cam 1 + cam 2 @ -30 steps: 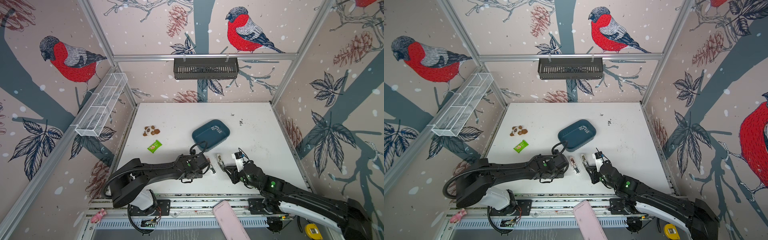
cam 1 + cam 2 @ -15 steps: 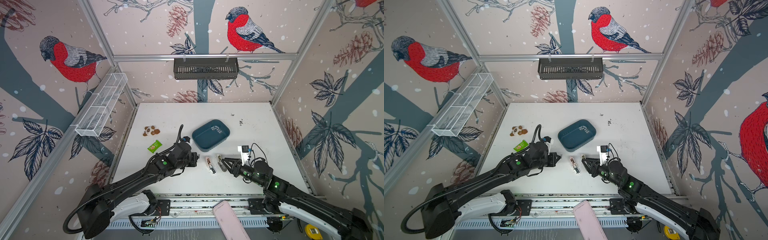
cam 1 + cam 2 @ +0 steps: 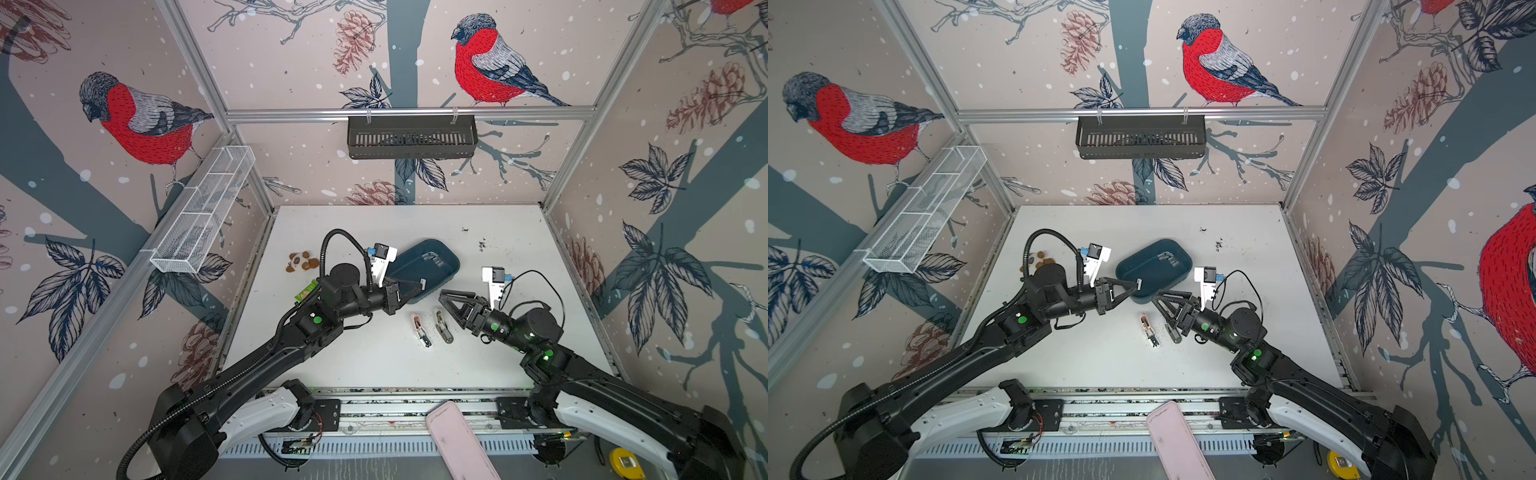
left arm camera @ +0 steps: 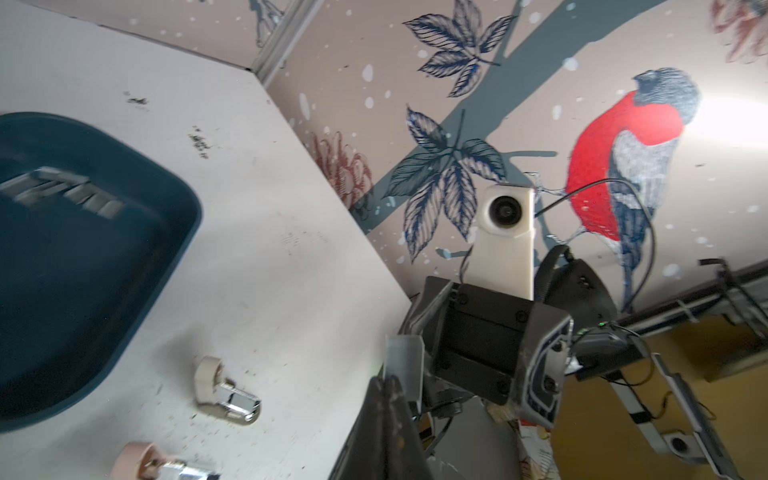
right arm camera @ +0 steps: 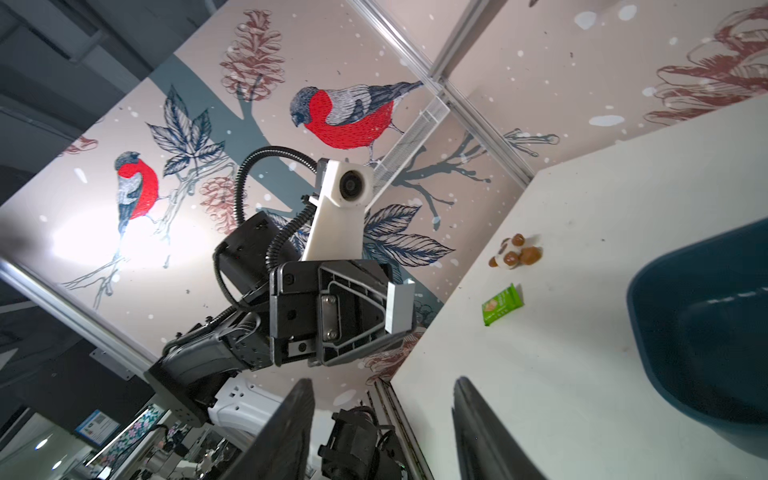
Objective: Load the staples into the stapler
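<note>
**A:** What is the biggest thing here?

**B:** One white desk [image 3: 374, 365], walled on three sides, with a metal rail [image 3: 415, 409] along its front edge. Two black arms reach in from that rail, the left arm [image 3: 257, 365] and the right arm [image 3: 602, 386].

**A:** Anything on the walls?

**B:** Two baskets: a wire basket [image 3: 203, 212] on the left wall and a black basket [image 3: 411, 137] on the back wall.

**A:** And on the desk?

**B:** One dark blue tray [image 3: 409, 270] sits near the middle. In front of it two small staplers lie side by side, close but apart: a pink stapler [image 3: 420, 330] and a beige stapler [image 3: 443, 326]. One green packet [image 3: 306, 289] and one panda toy [image 3: 301, 262] sit near the left edge.

**A:** Where are the staples?

**B:** The staples [image 3: 432, 257] lie at the tray's far end, too blurred to count. One more staple strip [image 5: 400, 306] is pinched in the left pincer [image 3: 417, 286], which is pressed together over the tray's near rim.

**A:** And the other one?

**B:** The right pincer [image 3: 441, 297] is spread, fingers apart, just beside the beige stapler's far end.

**A:** Is there room to move?

**B:** The desk's right half and front strip lie open, apart from dark specks [image 3: 482, 243] near the back right.
</note>
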You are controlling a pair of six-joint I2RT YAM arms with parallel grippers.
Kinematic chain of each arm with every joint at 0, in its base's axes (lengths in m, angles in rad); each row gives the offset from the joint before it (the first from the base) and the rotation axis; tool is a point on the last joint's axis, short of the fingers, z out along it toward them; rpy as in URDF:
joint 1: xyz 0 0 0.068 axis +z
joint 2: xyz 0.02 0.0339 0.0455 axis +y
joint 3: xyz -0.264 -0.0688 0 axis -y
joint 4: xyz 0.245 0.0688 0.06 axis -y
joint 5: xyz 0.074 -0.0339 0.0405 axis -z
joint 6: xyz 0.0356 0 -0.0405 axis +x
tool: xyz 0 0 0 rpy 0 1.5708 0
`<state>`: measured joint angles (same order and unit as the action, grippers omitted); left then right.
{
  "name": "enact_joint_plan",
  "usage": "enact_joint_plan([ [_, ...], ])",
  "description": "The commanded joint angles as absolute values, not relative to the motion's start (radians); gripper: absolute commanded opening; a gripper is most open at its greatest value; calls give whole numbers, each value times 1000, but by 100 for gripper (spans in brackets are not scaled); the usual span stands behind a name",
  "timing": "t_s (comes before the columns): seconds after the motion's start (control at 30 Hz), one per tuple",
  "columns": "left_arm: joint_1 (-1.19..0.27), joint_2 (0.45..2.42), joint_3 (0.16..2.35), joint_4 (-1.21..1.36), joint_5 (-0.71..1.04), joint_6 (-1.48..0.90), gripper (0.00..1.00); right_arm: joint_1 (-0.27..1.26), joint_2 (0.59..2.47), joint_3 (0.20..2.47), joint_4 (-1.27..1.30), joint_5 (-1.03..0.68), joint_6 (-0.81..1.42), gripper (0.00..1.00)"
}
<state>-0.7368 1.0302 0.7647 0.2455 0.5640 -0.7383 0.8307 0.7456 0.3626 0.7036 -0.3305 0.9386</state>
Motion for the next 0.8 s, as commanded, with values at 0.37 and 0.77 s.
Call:
enact_joint_plan([
  [0.37, -726, 1082, 814, 605, 793, -895, 0, 736, 755, 492, 790, -507, 924, 59],
  [0.77, -726, 1088, 788, 664, 780, -911, 0, 742, 838, 545, 833, -483, 925, 57],
])
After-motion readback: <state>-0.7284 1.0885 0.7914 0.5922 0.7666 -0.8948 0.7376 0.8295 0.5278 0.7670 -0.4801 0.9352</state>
